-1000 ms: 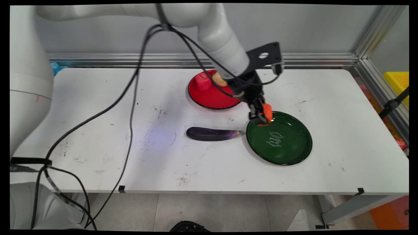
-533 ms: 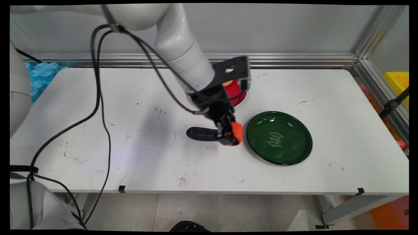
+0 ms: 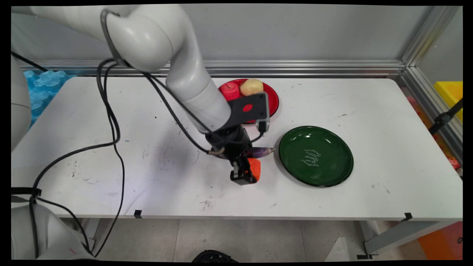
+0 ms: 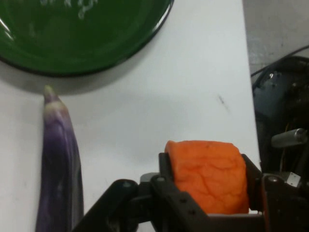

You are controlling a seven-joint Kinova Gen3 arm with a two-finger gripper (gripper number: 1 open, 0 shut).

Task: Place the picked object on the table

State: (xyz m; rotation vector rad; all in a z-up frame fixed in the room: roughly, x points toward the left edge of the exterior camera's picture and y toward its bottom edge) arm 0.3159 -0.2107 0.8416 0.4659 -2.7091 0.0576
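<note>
The end effector (image 3: 248, 173) is clamping an orange chunk (image 4: 208, 176) between its fingers, hovering low toward the desk's (image 3: 111, 162) near edge. Just behind it, a purple eggplant (image 4: 59, 159) is lying, its tip near the green plate (image 3: 316, 155). A loosening grip would be letting the chunk drop onto the desk.

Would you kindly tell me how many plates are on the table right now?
2. The red plate sits at the table's far side, partly hidden by the arm; the green plate lies nearer, right of the claw.
</note>
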